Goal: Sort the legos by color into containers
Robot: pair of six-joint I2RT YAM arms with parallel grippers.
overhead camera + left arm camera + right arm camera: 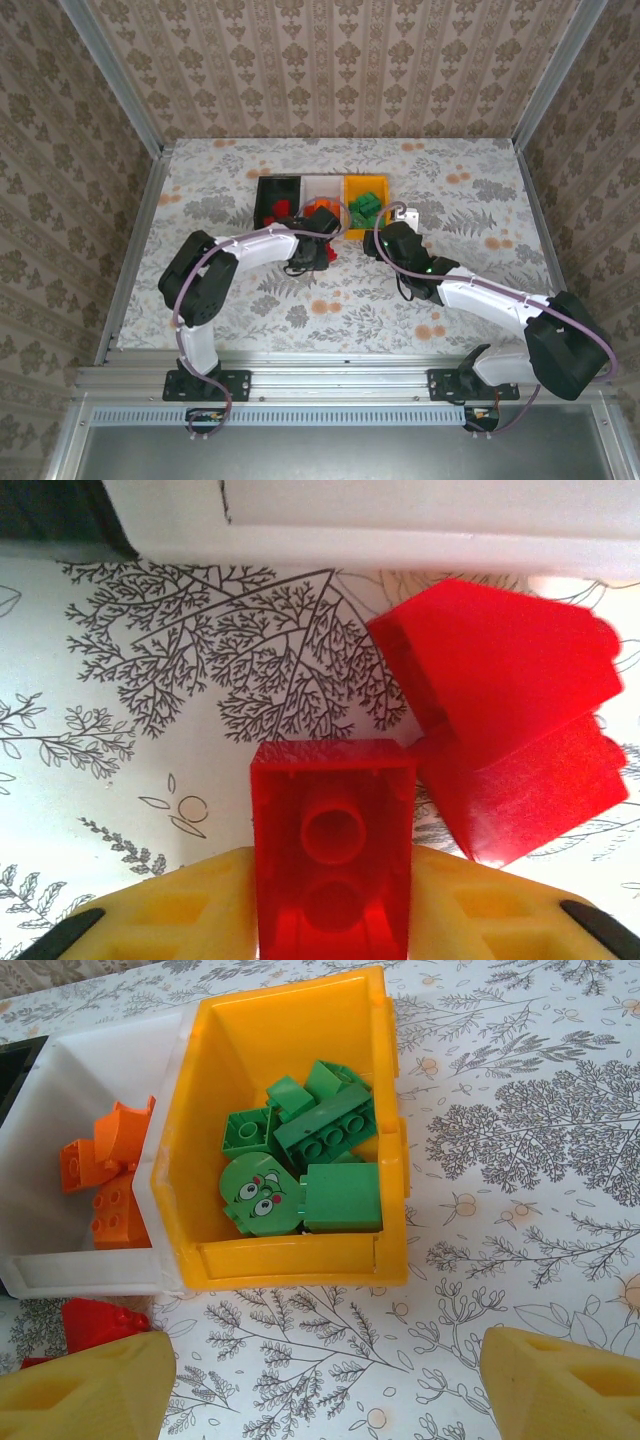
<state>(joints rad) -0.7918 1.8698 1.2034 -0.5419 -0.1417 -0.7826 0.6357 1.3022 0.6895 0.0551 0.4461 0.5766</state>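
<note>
Brick (333,830) hollow-side-out between left tool (333,925) fingers (180,915)

Left gripper (332,905) jaws: filled by held red brick (332,830).
Ahead: white bin (400,515) wall.
Right: two loose red bricks (500,680).
Left: open table (130,790).
Right gripper (325,1360), ahead: yellow bin (300,1258); rightward free.

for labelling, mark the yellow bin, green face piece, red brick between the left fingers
yellow bin (290,1260), right wrist view, near wall
green face piece (258,1195), right wrist view, centre
red brick (333,850), left wrist view, hollow underside
</note>
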